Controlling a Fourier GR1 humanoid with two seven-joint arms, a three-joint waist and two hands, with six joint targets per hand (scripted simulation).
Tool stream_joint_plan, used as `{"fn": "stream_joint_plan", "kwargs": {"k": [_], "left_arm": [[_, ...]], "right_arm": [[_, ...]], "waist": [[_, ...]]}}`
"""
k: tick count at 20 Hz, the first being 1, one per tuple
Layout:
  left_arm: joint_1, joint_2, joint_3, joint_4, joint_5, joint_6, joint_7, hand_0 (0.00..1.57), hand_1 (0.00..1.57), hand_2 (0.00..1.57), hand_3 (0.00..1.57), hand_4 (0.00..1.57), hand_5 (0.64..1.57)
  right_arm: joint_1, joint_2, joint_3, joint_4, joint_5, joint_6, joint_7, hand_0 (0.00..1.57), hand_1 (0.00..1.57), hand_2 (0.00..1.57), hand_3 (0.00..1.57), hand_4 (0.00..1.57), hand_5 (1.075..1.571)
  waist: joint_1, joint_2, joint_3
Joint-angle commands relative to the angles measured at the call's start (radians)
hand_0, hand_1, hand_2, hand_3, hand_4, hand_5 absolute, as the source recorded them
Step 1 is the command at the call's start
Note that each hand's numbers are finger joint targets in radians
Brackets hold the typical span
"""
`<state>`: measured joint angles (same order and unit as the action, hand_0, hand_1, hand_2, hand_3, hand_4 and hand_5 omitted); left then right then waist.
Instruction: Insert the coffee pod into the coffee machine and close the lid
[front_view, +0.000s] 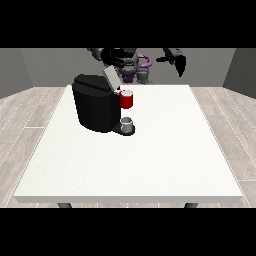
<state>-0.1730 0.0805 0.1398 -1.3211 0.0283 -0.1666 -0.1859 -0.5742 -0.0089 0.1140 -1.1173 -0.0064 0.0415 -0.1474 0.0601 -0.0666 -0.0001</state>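
Note:
The black coffee machine stands on the left half of the white table. Its grey lid is tilted up and open. A red cylinder sits at the machine's front head. Below it, a small grey cup-shaped thing rests on the machine's base. The hand at the view's left hovers just above and behind the raised lid; I cannot tell whether it touches it. The hand at the view's right is raised over the table's far edge, its fingers hanging straight and holding nothing.
The robot's body stands behind the table's far edge. Wooden floor surrounds the table. The table's white top stretches to the right of the machine and towards the camera.

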Motion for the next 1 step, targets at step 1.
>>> {"fn": "stream_joint_plan", "kwargs": {"k": [1], "left_arm": [[0.007, 0.017, 0.033, 0.013, 0.027, -0.001, 0.013, 0.0, 0.0, 0.0, 0.0, 0.19, 1.571]], "right_arm": [[0.187, 0.008, 0.079, -0.048, -0.066, -0.046, -0.054, 0.0, 0.0, 0.0, 0.0, 0.16, 1.571]], "waist": [[-0.042, -0.036, 0.0003]]}}
